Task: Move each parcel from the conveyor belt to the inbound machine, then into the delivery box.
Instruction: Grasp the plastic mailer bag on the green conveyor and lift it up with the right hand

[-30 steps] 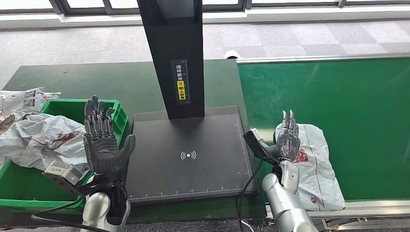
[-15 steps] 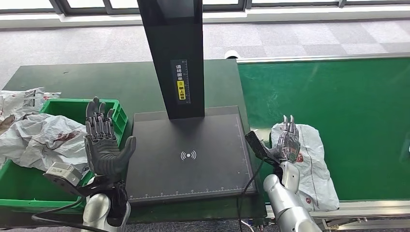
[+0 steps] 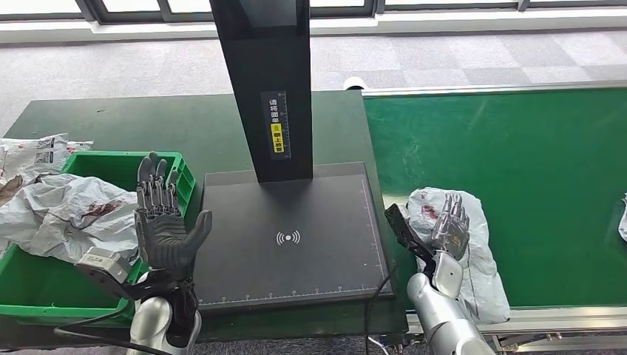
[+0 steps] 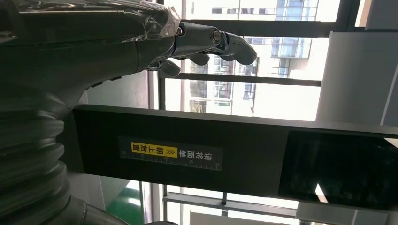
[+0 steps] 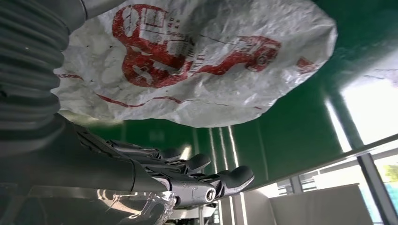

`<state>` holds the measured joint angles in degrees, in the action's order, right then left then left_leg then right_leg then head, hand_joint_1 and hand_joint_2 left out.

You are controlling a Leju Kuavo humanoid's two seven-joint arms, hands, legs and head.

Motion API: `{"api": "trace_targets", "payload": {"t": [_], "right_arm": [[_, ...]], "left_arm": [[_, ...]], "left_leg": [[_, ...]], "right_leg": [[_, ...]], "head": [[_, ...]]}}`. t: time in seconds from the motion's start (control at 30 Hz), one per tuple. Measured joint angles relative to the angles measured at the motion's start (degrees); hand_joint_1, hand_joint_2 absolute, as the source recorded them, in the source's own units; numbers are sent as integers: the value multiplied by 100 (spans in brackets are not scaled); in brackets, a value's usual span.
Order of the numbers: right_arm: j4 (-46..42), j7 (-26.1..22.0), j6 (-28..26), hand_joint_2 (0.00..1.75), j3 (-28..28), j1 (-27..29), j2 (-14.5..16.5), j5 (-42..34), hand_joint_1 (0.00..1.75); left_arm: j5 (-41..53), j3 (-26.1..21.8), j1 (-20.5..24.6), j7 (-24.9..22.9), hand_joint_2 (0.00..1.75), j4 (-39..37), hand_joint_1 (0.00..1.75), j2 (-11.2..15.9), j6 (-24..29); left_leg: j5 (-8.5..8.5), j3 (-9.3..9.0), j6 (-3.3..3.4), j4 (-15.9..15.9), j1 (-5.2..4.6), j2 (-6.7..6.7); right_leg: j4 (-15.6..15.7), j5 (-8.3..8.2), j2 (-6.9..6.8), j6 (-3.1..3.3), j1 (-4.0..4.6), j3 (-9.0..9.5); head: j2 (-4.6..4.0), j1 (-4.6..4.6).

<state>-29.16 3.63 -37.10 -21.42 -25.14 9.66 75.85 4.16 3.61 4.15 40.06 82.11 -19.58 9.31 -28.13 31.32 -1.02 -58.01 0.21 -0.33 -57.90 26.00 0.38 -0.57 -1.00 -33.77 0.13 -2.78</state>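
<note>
Parcel [image 3: 473, 251] lengthwise across belt [image 3: 532, 163], right hand [image 3: 449, 229] above

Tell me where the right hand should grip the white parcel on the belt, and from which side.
Probably the edge of the white parcel nearest the inbound machine, coming from that side. The right hand hangs open just above it, and the bag lies flat and crumpled on the conveyor belt, so its loose plastic should bunch easily.

Dark green desk [image 3: 148, 126] stands on grey carpeted floor [image 3: 133, 66]. Window frames [image 3: 310, 9] run along the far wall. Buildings [image 4: 263, 47] are visible through glazing in the left wrist view.
</note>
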Motion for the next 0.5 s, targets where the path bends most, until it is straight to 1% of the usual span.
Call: {"api": "trace_targets", "payload": {"t": [0.1, 0.17, 0.3, 0.5], "right_arm": [[24, 536, -42, 175, -1, 54, -61, 261, 0], [34, 752, -63, 175, -19, 80, -119, 360, 0], [75, 949, -20, 175, -90, 109, -226, 456, 0], [138, 1053, 38, 175, -171, 144, -324, 514, 0]], "left_arm": [[13, 0, 0, -26, 175, -51, 0, 0, 60], [15, 0, -4, -49, 175, -94, 0, 0, 92], [26, 0, 2, -50, 175, -238, 0, 0, 140], [51, 0, 5, -24, 175, -386, 0, 0, 173]], "left_leg": [[0, 0, 0, 0, 0, 1], [0, 1, 0, 0, 0, 1], [0, 1, 0, 0, 0, 1], [0, 1, 0, 0, 0, 1]], "right_leg": [[0, 0, 0, 0, 0, -1], [0, 0, 0, 0, -1, -1], [0, 0, 0, 0, -1, -1], [0, 0, 0, 0, -1, -2]], "head": [[0, 0], [0, 0], [0, -1], [0, 0]]}}
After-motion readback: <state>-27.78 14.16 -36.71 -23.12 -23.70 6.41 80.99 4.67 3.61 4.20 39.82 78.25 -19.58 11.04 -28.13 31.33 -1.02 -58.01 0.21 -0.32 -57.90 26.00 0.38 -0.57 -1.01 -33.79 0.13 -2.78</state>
